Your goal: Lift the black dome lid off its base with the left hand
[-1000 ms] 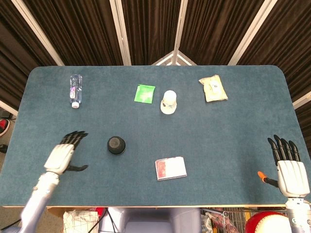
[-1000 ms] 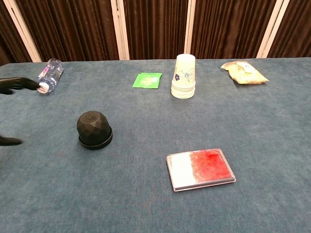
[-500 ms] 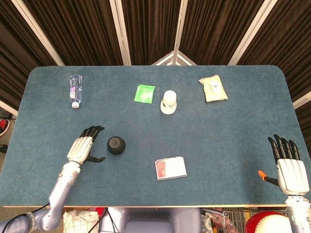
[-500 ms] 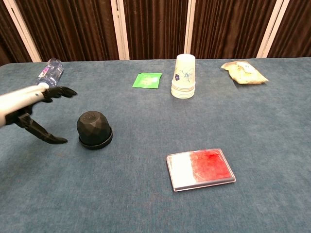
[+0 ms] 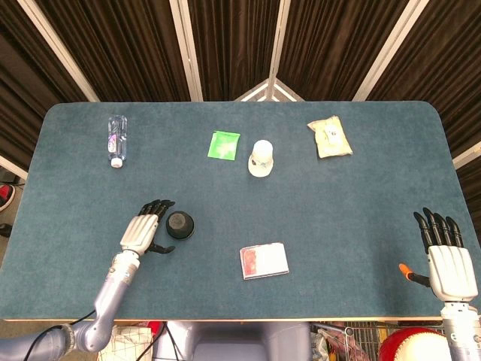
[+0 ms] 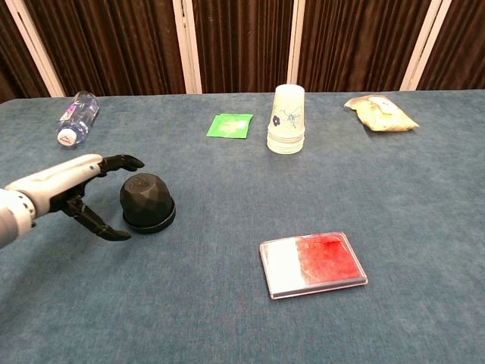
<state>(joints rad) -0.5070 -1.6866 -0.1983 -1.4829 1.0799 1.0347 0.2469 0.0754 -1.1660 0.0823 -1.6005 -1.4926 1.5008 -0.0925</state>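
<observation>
Now the left hand (image 6: 72, 186) hangs just beside the black dome lid (image 6: 146, 199), on its left, with the fingers (image 6: 121, 161) spread and reaching over toward the lid's top and the thumb low near the table (image 6: 227, 318); nothing is in its grasp, and whether any fingertip touches the lid cannot be told. From the head view the same hand (image 5: 141, 229) lies close against the lid (image 5: 179, 224), which sits on its base (image 6: 148, 222) in the near-left part of the blue table top. To the right of the lid, nearer the front edge, lies a flat red and white case (image 6: 312, 263). Further back stand a stack of paper cups (image 6: 287, 120) with a green packet (image 6: 229, 125) to its left, a clear water bottle (image 6: 76, 117) on its side at far left, and a yellowish snack bag (image 6: 379, 112) at far right. The right hand (image 5: 449, 259) is held above the table's near-right corner, fingers apart and holding nothing.
</observation>
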